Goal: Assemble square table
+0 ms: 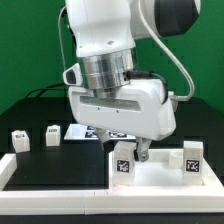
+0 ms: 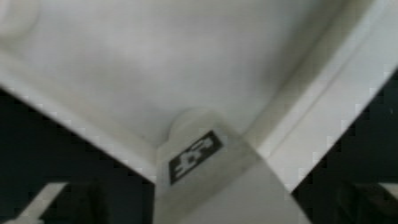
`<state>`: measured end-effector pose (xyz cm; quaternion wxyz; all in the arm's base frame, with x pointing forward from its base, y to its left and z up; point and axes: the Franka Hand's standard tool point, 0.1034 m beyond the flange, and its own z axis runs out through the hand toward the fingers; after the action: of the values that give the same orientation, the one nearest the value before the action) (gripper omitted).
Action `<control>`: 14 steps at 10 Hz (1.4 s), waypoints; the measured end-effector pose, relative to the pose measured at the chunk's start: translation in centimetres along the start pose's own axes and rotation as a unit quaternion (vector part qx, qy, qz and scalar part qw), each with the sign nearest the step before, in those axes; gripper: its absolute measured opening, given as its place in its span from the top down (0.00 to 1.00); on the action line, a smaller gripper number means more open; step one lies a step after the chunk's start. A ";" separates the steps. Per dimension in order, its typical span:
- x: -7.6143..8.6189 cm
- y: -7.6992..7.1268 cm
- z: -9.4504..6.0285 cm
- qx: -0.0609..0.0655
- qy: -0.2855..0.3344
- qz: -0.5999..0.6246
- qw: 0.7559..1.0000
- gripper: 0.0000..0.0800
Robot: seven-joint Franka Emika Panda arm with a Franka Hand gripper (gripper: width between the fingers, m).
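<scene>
- We see the hand point(image 1: 140, 151) low over the white square panel point(image 1: 160, 177), near us on the exterior view's right.
- Its fingers are open.
- A tagged leg point(image 1: 123, 164) stands between its fingers.

The white square tabletop point(image 1: 160, 178) lies flat directly under the gripper point(image 1: 140, 151), and its raised edge shows in the wrist view. A near leg point(image 1: 122, 166), stubby, white and tagged, stands upright at the tabletop's corner between the gripper's fingers. A far leg point(image 1: 193, 158) stands upright on the panel's other side, on the exterior view's right. Two loose legs point(image 1: 20, 140) and point(image 1: 52, 133) sit upright on the black table point(image 1: 70, 152), well apart from the gripper on the exterior view's left.
</scene>
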<state>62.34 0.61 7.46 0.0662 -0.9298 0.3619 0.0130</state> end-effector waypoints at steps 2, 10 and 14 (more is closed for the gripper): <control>-0.1 -0.2 0.4 -0.019 -0.003 -0.160 0.987 0.19; -0.1 -0.2 0.7 -0.020 0.000 0.000 1.000 0.64; 0.7 0.3 0.6 0.004 -0.008 0.299 0.954 0.64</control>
<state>62.66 -0.03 6.82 0.0658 -0.7786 0.6229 0.0382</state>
